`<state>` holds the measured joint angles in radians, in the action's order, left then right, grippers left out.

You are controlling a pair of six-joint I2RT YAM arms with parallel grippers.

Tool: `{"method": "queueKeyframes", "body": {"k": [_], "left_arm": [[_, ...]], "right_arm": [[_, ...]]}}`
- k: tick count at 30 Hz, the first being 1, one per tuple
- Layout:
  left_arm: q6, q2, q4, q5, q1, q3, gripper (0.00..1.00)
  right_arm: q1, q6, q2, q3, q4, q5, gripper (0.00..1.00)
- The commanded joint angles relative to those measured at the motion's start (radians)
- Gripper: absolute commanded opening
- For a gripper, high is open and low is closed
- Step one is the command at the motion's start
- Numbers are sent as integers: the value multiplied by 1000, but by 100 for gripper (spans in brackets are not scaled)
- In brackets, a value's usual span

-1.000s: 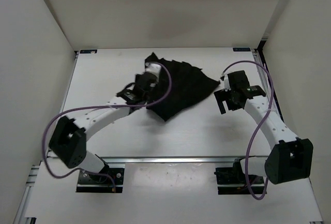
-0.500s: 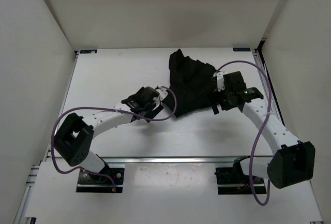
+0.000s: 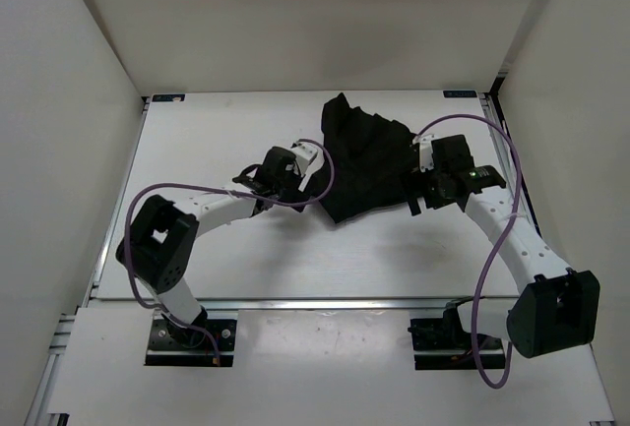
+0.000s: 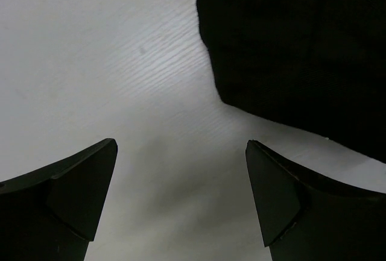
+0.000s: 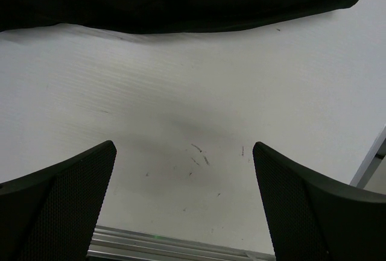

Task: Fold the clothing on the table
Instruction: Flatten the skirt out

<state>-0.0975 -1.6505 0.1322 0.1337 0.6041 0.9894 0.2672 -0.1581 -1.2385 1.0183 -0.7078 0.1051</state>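
The clothing (image 3: 364,162) lies bunched in a dark heap on the far half of the table (image 3: 197,141), right of centre, with ridged folds across its top; its near edge tapers to a point toward the middle of the table.

The left gripper (image 4: 181,145) stands released just beside the heap's left edge; its two dark fingers (image 4: 66,207) are spread wide with only bare white tabletop between them, and in the left wrist view the black fabric fills the upper right corner, apart from both fingertips.

The right gripper (image 5: 184,146) sits at the heap's right edge, likewise spread wide and holding nothing; in its wrist view the cloth runs as a dark band along the top, a few small scuff marks (image 5: 199,155) dot the table between the fingers, and a metal rail (image 5: 169,250) shows at the bottom.

A purple cable (image 3: 202,190) loops along each arm; a tiny green light (image 3: 476,172) glows on the right wrist.

A small blue tab (image 3: 169,97) sits at the far left corner of the table - too small for any writing on it to be read; the cloth is plain black throughout.
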Motion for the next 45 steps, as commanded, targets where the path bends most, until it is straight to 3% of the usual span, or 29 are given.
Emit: {"method": "queueKeyframes", "body": {"k": [1, 16, 18, 19, 20, 21, 27, 31, 37, 40, 43, 45], "left_arm": [[143, -12, -123, -151, 0, -23, 99], [278, -143, -282, -209, 0, 25, 99], [306, -175, -302, -221, 2, 48, 87], [333, -187, -310, -227, 3, 55, 64], [367, -196, -321, -239, -3, 61, 23], [384, -198, -324, -233, -6, 77, 2], [331, -186, -180, -135, 83, 313, 0], [317, -212, -57, -112, 131, 546, 0], [260, -288, 139, -39, 209, 928, 0], [257, -337, 223, 13, 256, 1113, 0], [194, -417, 336, 118, 296, 1331, 0], [145, -462, 394, 219, 331, 1460, 0]], "right_arm": [[-11, -11, 28, 19, -22, 34, 99], [-33, -14, 66, 9, -45, 106, 99], [-23, -20, 68, 12, -48, 117, 99], [-22, -23, 71, 14, -53, 122, 99], [-22, -26, 73, 14, -42, 123, 100], [-19, -27, 65, 3, -41, 123, 99], [-17, 5, 47, 34, -36, 15, 100], [-43, -6, 21, 89, -10, -180, 99], [-49, -3, -1, 137, 85, -323, 96], [-109, 52, -30, 204, 100, -445, 100], [-155, 75, -85, 320, 65, -591, 99], [-123, 52, -107, 380, 45, -622, 99]]}}
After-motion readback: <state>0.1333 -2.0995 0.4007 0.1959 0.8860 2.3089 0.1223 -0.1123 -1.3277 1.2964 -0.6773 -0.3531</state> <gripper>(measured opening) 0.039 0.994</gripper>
